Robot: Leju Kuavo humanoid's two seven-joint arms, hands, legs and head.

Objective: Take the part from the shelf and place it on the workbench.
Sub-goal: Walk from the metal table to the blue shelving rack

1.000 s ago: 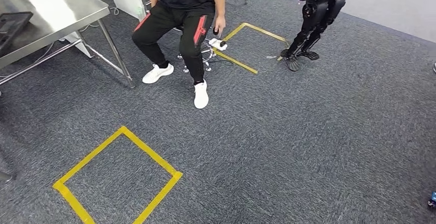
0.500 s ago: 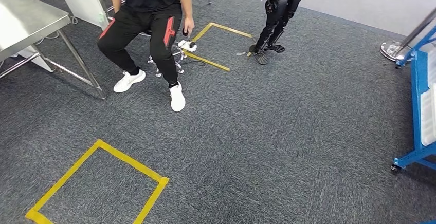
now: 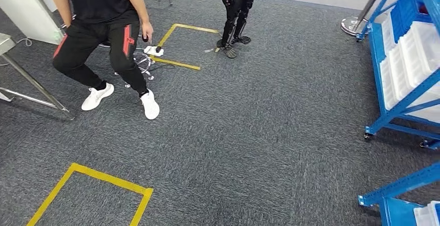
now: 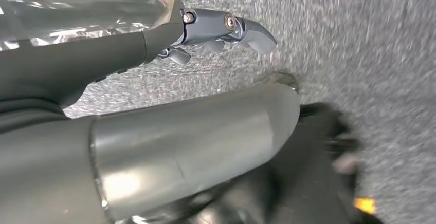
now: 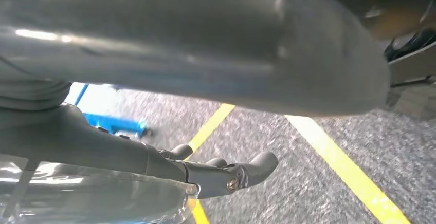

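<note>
Left hand (image 4: 216, 31) hanging over grey carpet (image 3: 270, 132), fingers loosely apart, holding nothing | right hand (image 5: 216, 175) doing likewise | blue metal shelf rack with white bins (image 3: 410, 60) standing along carpet's right edge; part indistinguishable | seated person in black (image 3: 98, 34) and small black humanoid robot (image 3: 233, 8) occupying far edge.

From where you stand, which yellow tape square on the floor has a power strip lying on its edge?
The far yellow square, beside the seated person; a white power strip lies on its edge. The near yellow square has none.

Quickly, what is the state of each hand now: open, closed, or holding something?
Left hand: holds nothing, fingers loosely extended over the carpet; open.
Right hand: holds nothing, fingers loosely extended above the carpet; open.
</note>
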